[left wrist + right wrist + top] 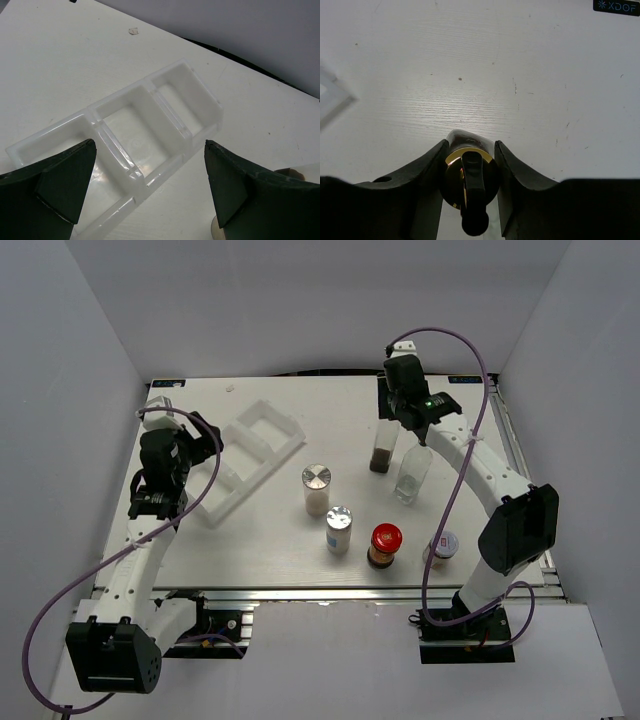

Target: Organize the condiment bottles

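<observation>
On the table, two cruets, two shakers, two jars — right pincer clenching one cruet, left pincer spread.

White arm links, black joints, purple cables, dark wedge-fingered claw

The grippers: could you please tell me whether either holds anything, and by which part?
The right gripper is shut on the top of a glass cruet, at its gold-black pourer. The left gripper is open and empty.
</observation>
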### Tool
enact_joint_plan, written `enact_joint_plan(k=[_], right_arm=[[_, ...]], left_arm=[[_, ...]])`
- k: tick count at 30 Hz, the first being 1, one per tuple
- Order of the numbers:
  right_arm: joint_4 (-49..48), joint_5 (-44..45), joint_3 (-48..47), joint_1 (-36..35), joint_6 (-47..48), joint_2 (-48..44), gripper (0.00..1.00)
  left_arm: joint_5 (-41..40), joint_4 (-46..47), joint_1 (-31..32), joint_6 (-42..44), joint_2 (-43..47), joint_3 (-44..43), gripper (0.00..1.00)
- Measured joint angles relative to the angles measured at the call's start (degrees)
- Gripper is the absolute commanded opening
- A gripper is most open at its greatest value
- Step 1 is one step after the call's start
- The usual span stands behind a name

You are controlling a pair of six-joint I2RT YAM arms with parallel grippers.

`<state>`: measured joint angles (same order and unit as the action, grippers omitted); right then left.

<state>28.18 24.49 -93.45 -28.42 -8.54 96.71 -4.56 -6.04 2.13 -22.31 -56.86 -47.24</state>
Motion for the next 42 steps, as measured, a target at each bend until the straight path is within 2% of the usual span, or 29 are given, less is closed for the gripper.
enact_joint_plan(k=[1,2,8,15,22,31,42], right_arm=[[-0.07,-0.20,0.04,-0.09,0.24,-0.04,0.08],[-0.07,-0.37,0.07,-0.20,0.66,-0.11,0.00],[-0.90,-3.23,-1.46,-1.57,7.41,0.04,0.00],[-3.65,-8.76,-18.16,-5.99,15.54,5.09,0.00],[-13.68,-17.27,-28.13,-8.85,17.53,11.78,0.00],[-28.74,-23.54,-37.64,-12.59,17.09,27.50,0.00],[-40.61,-27.15,-38.88,-14.47,15.19,36.54,0.00]], left_arm=[[-0.04,-0.15,0.00,0.00,0.22,0.17,0.98],[-0.17,-0.13,0.00,0.00,0.42,0.26,0.98],[-0.61,-0.09,0.00,-0.13,1.38,0.70,0.98],[-1.53,0.02,0.00,-1.11,0.50,0.66,0.98],[-3.91,-0.15,0.00,-1.55,-4.02,-0.26,0.98],[-5.88,-0.11,0.00,-1.73,-7.98,-3.13,0.98],[-6.99,0.81,-0.17,-1.68,-8.85,-3.13,0.98]])
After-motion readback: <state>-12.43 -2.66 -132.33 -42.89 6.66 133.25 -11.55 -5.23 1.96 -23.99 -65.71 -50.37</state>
